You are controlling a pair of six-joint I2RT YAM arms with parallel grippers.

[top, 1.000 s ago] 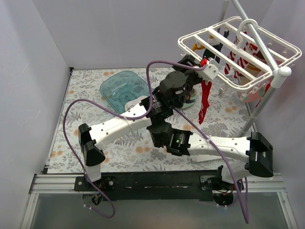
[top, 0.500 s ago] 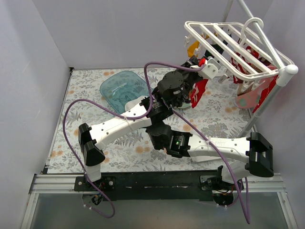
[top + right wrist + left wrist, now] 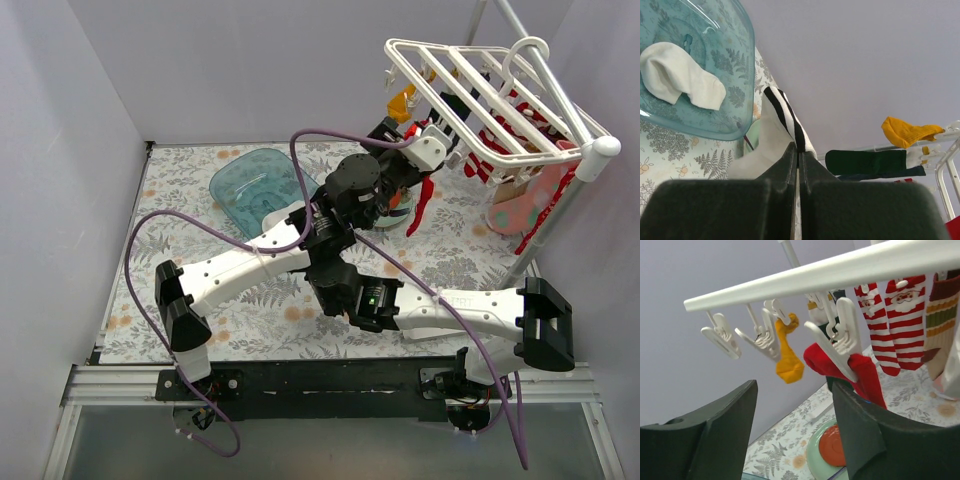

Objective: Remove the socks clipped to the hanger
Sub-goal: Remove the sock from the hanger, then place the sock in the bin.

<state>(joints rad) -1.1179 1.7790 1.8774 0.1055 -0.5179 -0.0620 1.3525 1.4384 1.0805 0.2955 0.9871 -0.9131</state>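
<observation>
The white hanger (image 3: 500,95) hangs at the upper right with socks on its clips. In the left wrist view its bar (image 3: 830,272) runs overhead. A red sock (image 3: 862,372) hangs from a clip just above my right finger, a mustard sock (image 3: 787,357) to its left, and red-and-white striped socks (image 3: 890,327) beyond. My left gripper (image 3: 795,390) is open and empty just below them; from above it (image 3: 412,170) sits beside the red sock (image 3: 422,200). My right gripper (image 3: 798,150) is shut on a white black-striped sock (image 3: 777,125).
The blue tub (image 3: 255,185) stands at the back left with a white sock (image 3: 680,75) in it. A green plate (image 3: 815,450) with a red-orange round thing sits below the hanger. The stand's pole (image 3: 545,215) slants down the right side.
The hanger has turned a little. The red sock bunched up, then hangs loose again. My left arm has shifted slightly left. The right arm has barely moved.
</observation>
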